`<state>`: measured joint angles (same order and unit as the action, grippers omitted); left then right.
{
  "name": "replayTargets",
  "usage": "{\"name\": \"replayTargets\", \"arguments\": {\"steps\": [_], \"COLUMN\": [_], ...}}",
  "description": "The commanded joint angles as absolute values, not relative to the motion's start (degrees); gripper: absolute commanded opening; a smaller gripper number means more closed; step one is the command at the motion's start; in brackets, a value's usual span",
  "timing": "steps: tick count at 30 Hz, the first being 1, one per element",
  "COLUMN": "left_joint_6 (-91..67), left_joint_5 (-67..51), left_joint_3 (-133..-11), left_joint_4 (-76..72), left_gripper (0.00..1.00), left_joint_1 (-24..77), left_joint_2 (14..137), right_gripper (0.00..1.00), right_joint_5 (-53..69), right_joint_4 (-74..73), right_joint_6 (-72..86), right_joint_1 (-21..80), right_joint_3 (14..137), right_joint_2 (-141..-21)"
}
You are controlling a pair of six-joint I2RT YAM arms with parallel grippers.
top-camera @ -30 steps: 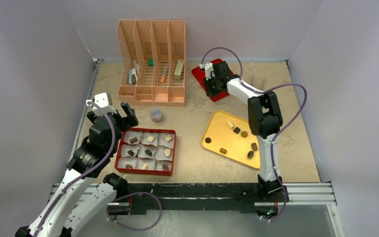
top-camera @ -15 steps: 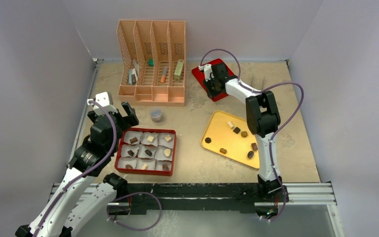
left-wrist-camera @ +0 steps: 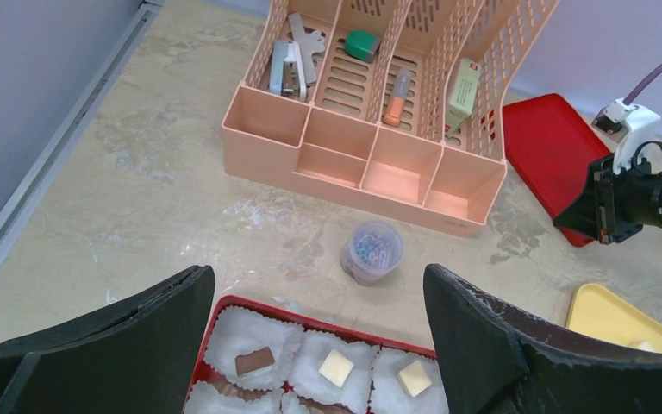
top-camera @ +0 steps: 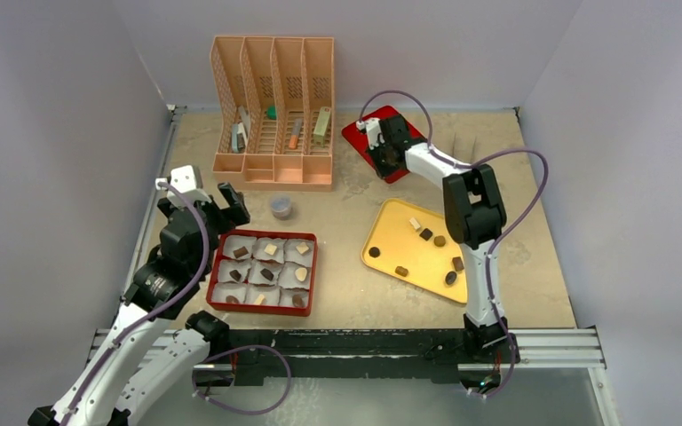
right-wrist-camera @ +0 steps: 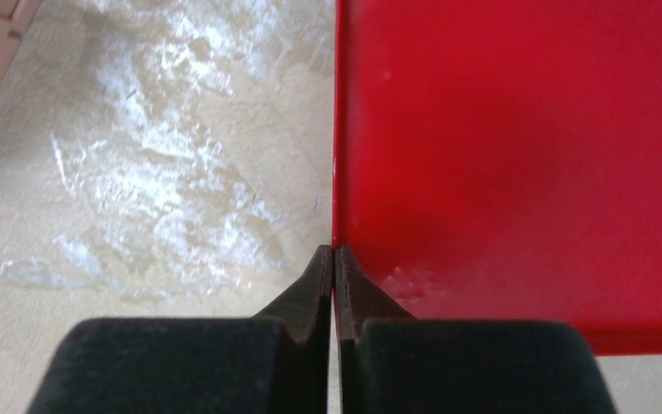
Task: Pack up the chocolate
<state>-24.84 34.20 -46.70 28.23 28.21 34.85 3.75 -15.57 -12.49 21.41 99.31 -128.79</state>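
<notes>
A red box (top-camera: 313, 275) of white paper cups holds several chocolate pieces (top-camera: 241, 252); three of them show in the left wrist view (left-wrist-camera: 336, 367). More chocolate pieces (top-camera: 426, 234) lie on the yellow tray (top-camera: 391, 232). My left gripper (top-camera: 197, 211) is open and empty above the box's far left corner, its jaws wide apart (left-wrist-camera: 319, 319). My right gripper (top-camera: 384, 158) is at the back of the table, shut on the edge of a flat red lid (top-camera: 360, 135); the right wrist view shows the fingertips (right-wrist-camera: 334, 254) pinching the lid's left rim (right-wrist-camera: 517, 129).
A peach desk organizer (top-camera: 273, 111) with small office items stands at the back left. A small clear tub of paper clips (top-camera: 281, 208) sits between it and the red box, and shows in the left wrist view (left-wrist-camera: 371, 252). Walls close in the table.
My right gripper has shifted slightly toward the front and down onto the red lid's edge. The left arm has not moved.
</notes>
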Motion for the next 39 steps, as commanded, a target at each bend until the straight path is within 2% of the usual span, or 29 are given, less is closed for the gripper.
{"name": "replayTargets", "arguments": {"steps": [1, 10, 16, 19, 22, 26, 32, 35, 39], "left_joint_6": [-20.64, -11.10, 2.20, 13.27, 24.24, 32.98, 42.67, 48.44, 48.67], "left_joint_5": [30.62, 9.64, -1.82, -9.24, -15.95, -19.32, -15.00, -19.16, -26.03], "left_joint_3": [-44.49, -41.54, -37.65, -36.81, -37.69, -40.23, -43.94, -50.10, -54.70], "left_joint_4": [20.60, 9.81, -3.19, -4.13, -1.47, -1.41, -8.42, -3.74, -4.74], "left_gripper": [0.91, 0.89, 0.89, 0.86, 0.78, 0.76, 0.77, 0.75, 0.76], "left_joint_1": [28.39, 28.39, 28.39, 28.39, 28.39, 28.39, 28.39, 28.39, 28.39], "left_joint_2": [33.42, 33.86, 35.37, 39.25, 44.49, 48.56, 58.69, 64.32, 69.27], "right_gripper": [0.00, 0.00, 0.00, 0.00, 0.00, 0.00, 0.00, 0.00, 0.00], "right_joint_5": [6.44, 9.87, 12.62, 14.04, 15.40, 17.04, 19.25, 19.31, 19.86], "right_joint_4": [-13.64, -17.03, -19.38, -22.48, -23.31, -23.96, -26.09, -27.29, -27.93], "right_joint_6": [-13.59, -11.74, -8.99, -8.29, -6.50, -5.12, -3.52, -3.53, -2.81], "right_joint_1": [21.49, 21.50, 21.47, 21.56, 21.62, 21.79, 24.80, 26.63, 28.10], "right_joint_3": [95.95, 91.89, 87.23, 87.82, 86.04, 82.84, 80.46, 79.46, 78.11], "right_joint_2": [-119.83, -111.48, -105.41, -103.44, -100.37, -95.71, -90.90, -88.75, -86.09]}}
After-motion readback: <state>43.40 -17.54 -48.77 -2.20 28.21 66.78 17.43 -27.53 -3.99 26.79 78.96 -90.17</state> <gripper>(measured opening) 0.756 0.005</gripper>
